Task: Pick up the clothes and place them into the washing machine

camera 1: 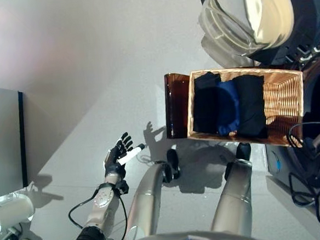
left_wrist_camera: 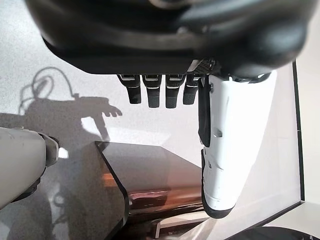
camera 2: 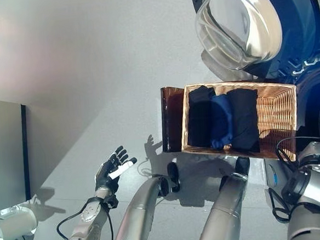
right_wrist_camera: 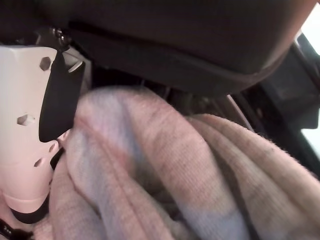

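A wicker basket (camera 1: 283, 103) holds folded clothes (camera 1: 228, 105), black on both sides and blue in the middle. To its right is the washing machine (camera 2: 306, 16), its round glass door (camera 1: 247, 14) swung open. My left hand (camera 1: 116, 157) hovers open and empty over the floor, left of the basket; its fingers (left_wrist_camera: 158, 90) are straight in the left wrist view. In the right wrist view, my right hand (right_wrist_camera: 26, 125) is shut on a bunched pale pink cloth (right_wrist_camera: 165, 170) that fills the view. The eye views show my right arm, at the lower right beside the machine.
The basket rests on a dark brown translucent stand (camera 1: 176, 105). A grey cabinet (camera 1: 2, 142) is at the left edge, and a white object (camera 1: 11, 210) lies at the lower left. Pale floor lies between the cabinet and the basket.
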`<state>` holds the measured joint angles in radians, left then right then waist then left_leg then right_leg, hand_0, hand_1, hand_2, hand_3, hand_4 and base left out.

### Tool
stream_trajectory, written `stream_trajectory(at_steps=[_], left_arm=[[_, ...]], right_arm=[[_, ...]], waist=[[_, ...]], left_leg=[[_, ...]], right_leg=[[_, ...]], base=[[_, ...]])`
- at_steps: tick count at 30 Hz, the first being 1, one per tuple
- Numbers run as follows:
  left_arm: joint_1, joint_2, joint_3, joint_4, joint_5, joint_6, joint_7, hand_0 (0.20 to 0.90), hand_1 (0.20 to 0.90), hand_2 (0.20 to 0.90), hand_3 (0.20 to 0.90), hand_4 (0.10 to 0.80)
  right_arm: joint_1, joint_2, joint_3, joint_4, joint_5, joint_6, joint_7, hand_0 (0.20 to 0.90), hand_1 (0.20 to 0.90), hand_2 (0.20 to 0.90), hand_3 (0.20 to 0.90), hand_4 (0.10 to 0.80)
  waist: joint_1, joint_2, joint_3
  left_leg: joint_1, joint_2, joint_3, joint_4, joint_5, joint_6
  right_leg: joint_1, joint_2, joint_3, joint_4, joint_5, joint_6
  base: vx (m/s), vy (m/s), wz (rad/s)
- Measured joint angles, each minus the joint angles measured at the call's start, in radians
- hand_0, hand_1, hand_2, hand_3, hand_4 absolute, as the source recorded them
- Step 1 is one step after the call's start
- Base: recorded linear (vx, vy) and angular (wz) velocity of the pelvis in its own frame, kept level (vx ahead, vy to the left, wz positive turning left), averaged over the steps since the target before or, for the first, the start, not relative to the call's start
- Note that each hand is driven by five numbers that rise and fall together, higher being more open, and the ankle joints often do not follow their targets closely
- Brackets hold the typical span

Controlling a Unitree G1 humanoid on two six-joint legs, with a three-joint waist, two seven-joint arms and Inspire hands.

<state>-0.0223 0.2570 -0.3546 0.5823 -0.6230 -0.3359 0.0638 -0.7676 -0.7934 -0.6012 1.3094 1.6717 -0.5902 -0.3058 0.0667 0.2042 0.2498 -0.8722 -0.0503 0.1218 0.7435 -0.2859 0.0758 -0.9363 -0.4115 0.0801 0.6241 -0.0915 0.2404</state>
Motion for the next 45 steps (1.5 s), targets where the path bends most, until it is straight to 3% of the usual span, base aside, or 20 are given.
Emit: stream_trajectory(at_steps=[5, 18, 26, 27, 28, 34, 38, 39, 45], left_arm=[[0.001, 0.002, 0.002, 0.001, -0.001, 0.0, 0.001, 0.9, 0.9, 0.9, 0.9, 0.8], [-0.001, 0.003, 0.003, 0.0, -0.001, 0.0, 0.0, 0.9, 0.9, 0.9, 0.9, 0.8], [-0.002, 0.003, -0.003, -0.005, -0.001, 0.0, -0.001, 0.9, 0.9, 0.9, 0.9, 0.8], [-0.002, 0.003, -0.003, -0.005, -0.001, 0.0, 0.0, 0.9, 0.9, 0.9, 0.9, 0.8], [-0.002, 0.003, -0.003, -0.005, -0.001, 0.0, 0.0, 0.9, 0.9, 0.9, 0.9, 0.8], [-0.004, 0.003, -0.003, -0.005, -0.001, 0.0, 0.0, 0.9, 0.9, 0.9, 0.9, 0.8], [-0.004, 0.003, -0.001, -0.005, -0.001, -0.001, 0.001, 0.9, 0.9, 0.9, 0.9, 0.8], [-0.004, 0.003, -0.001, -0.005, -0.001, 0.0, 0.001, 0.9, 0.9, 0.9, 0.9, 0.8], [-0.005, 0.003, 0.0, -0.004, -0.002, -0.001, 0.001, 0.9, 0.9, 0.9, 0.9, 0.8]], right_arm=[[-0.018, -0.018, 0.001, 0.0, -0.024, 0.0, -0.023, 0.2, 0.2, 0.2, 0.2, 0.3], [-0.025, -0.044, 0.003, 0.013, -0.047, 0.0, -0.047, 0.2, 0.2, 0.2, 0.2, 0.3], [-0.099, -0.058, 0.06, 0.019, -0.089, 0.002, -0.067, 0.2, 0.2, 0.2, 0.2, 0.3], [-0.107, -0.059, 0.062, 0.021, -0.091, 0.001, -0.068, 0.62, 0.62, 0.62, 0.62, 0.6], [-0.108, -0.059, 0.059, 0.02, -0.091, 0.002, -0.069, 0.9, 0.9, 0.9, 0.9, 0.8], [-0.113, -0.059, 0.058, 0.025, -0.091, 0.002, -0.071, 0.9, 0.9, 0.9, 0.9, 0.8], [-0.115, -0.059, 0.065, 0.035, -0.092, 0.001, -0.064, 0.9, 0.9, 0.9, 0.9, 0.8], [-0.114, -0.059, 0.066, 0.038, -0.092, 0.001, -0.064, 0.9, 0.9, 0.9, 0.9, 0.8], [-0.106, -0.053, 0.132, 0.076, -0.117, 0.029, -0.066, 0.9, 0.9, 0.9, 0.9, 0.8]], waist=[[0.007, 0.031, -0.003], [0.004, 0.051, 0.002], [0.002, 0.057, 0.014], [0.002, 0.061, 0.016], [0.004, 0.061, 0.016], [0.004, 0.061, 0.017], [0.002, 0.055, 0.022], [0.0, 0.049, 0.026], [-0.021, 0.042, 0.031]], left_leg=[[0.0, -0.002, 0.017, 0.006, -0.004, 0.007], [0.0, -0.002, 0.022, 0.003, -0.004, 0.007], [0.0, -0.003, 0.044, 0.0, -0.012, 0.013], [0.0, -0.003, 0.046, 0.001, -0.014, 0.014], [0.0, -0.003, 0.046, 0.004, -0.013, 0.013], [0.001, -0.006, 0.049, 0.001, -0.016, 0.015], [0.007, -0.005, 0.051, -0.002, -0.021, 0.019], [0.007, -0.005, 0.052, 0.004, -0.018, 0.018], [0.021, 0.0, 0.052, 0.004, -0.017, 0.02]], right_leg=[[-0.008, -0.003, 0.017, 0.002, 0.0, 0.001], [-0.015, -0.003, 0.022, 0.002, 0.002, 0.003], [-0.031, -0.001, 0.045, 0.0, 0.007, 0.006], [-0.032, -0.001, 0.045, 0.001, 0.006, 0.006], [-0.033, -0.002, 0.044, 0.004, 0.009, 0.01], [-0.033, -0.007, 0.042, 0.001, 0.013, 0.018], [-0.029, -0.007, 0.042, 0.003, 0.005, 0.004], [-0.029, -0.007, 0.043, 0.005, 0.014, 0.013], [-0.007, -0.002, 0.041, -0.011, 0.022, 0.006]], base=[[0.003, 0.004, -0.02], [0.001, 0.001, -0.01], [0.029, 0.013, -0.06], [0.099, 0.009, -0.05], [-0.058, 0.023, -0.01], [-0.011, 0.002, 0.0], [0.016, -0.008, -0.02], [-0.112, -0.01, -0.04], [-0.006, -0.009, -0.03]])
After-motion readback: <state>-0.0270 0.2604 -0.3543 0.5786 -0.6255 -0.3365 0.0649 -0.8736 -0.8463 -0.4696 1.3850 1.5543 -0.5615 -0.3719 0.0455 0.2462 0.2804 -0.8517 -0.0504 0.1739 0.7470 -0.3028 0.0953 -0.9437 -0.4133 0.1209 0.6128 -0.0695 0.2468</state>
